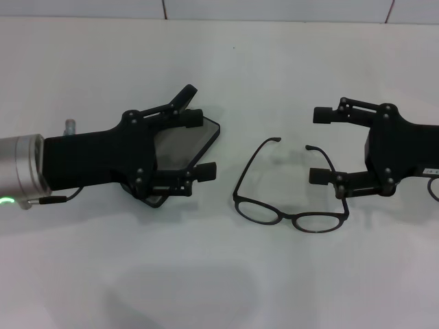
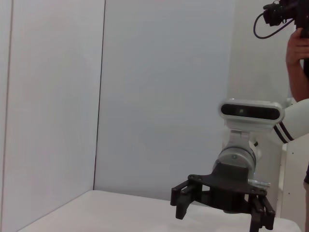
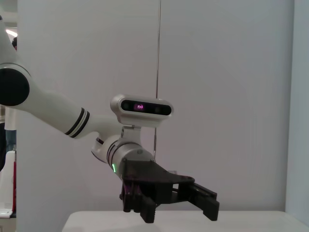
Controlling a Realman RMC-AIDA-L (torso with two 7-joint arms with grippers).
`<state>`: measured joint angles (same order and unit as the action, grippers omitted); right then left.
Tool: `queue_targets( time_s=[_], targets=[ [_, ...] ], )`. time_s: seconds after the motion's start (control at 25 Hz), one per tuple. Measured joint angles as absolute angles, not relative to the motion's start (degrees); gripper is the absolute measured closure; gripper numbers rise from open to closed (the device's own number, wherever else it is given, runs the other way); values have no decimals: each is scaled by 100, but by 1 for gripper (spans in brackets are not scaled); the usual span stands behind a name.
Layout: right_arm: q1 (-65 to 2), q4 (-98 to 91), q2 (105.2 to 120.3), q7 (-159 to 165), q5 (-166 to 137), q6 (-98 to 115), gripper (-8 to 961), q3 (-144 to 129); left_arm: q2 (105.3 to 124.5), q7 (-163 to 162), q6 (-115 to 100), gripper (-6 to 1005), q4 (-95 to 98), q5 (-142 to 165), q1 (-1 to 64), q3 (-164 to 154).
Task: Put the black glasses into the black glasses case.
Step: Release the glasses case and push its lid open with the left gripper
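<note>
On the left of the head view, the left gripper [image 1: 200,145] is hovering over the case [image 1: 188,140], its two fingers spreading wide apart and holding nothing; one finger [image 1: 190,118] is lying over the case's far edge and the other [image 1: 203,172] over its near corner, though whether either is touching the case cannot be told. The case is lying flat on the white table [image 1: 219,281], mostly hidden under the gripper, with a grey surface showing between the fingers. Just to the right of it, the glasses [image 1: 291,216] are resting on the table with their temples unfolded and pointing toward the far side, the lenses lying nearest the robot. The glasses are sitting between the two grippers, apart from the left one. On the right, the right gripper [image 1: 321,145] is also standing wide open and empty, its near finger [image 1: 321,176] hovering above the right temple of the glasses, not touching it. In the wrist views, each camera is showing the opposite arm's gripper [image 2: 222,205] [image 3: 181,200] above the table, fingers parted.
</note>
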<state>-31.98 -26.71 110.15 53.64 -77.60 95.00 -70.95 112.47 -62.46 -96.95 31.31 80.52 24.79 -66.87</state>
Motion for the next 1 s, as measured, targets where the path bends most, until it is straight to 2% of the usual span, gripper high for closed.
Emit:
queue_targets(
  time_s=[0.64,0.8,1.0],
  targets=[
    [-3102,-2737,11016,5293,-7761,9508,68,-7092,11297,-6964,-9130,125,3337,8101,2515,-6466],
    [-3090,-2742,11004,5290,-7761,9524,68,-7092,11226,-8724,-8150,125,4349,8840,2535,-6455],
    [-3063,-2743,11000,5290,-7761,9519,68,-7092,11345,-10196,-7580,128,5459,10211,2551,-6453]
  ],
)
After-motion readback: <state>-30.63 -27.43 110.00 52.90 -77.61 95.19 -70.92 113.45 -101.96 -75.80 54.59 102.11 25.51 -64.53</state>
